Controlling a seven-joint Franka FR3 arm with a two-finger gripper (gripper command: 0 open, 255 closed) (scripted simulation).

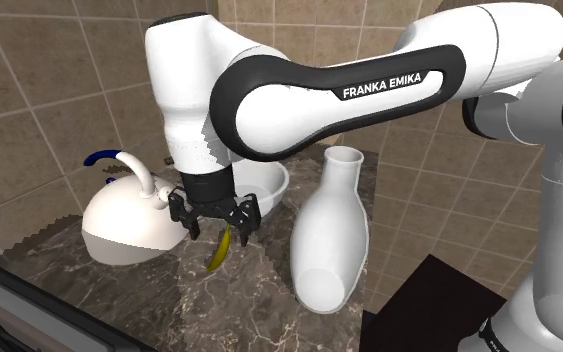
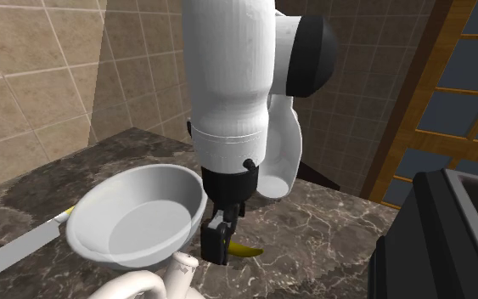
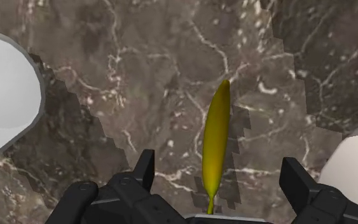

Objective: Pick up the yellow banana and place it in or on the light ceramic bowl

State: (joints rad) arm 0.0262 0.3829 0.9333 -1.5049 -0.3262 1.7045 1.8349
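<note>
The yellow banana (image 1: pixel 219 250) (image 2: pixel 244 249) lies flat on the dark marble counter. My black gripper (image 1: pixel 214 215) (image 2: pixel 216 238) hangs just above it, open. In the wrist view the banana (image 3: pixel 215 143) runs lengthwise through the gap between the fingers (image 3: pixel 144 168), which stand well apart and do not touch it; the gripper (image 3: pixel 219 175) is over its stem end. The white bowl (image 1: pixel 272 185) (image 2: pixel 135 212) stands upright on the counter right behind the gripper in the shoulder view, and is empty.
A white teapot (image 1: pixel 129 225) with a blue-tipped handle stands close on the shoulder view's left of the gripper. A tall white vase (image 1: pixel 329 240) (image 2: pixel 283 153) stands on its right. Tiled walls back the counter. A dark appliance (image 2: pixel 441 238) sits at the second exterior view's right.
</note>
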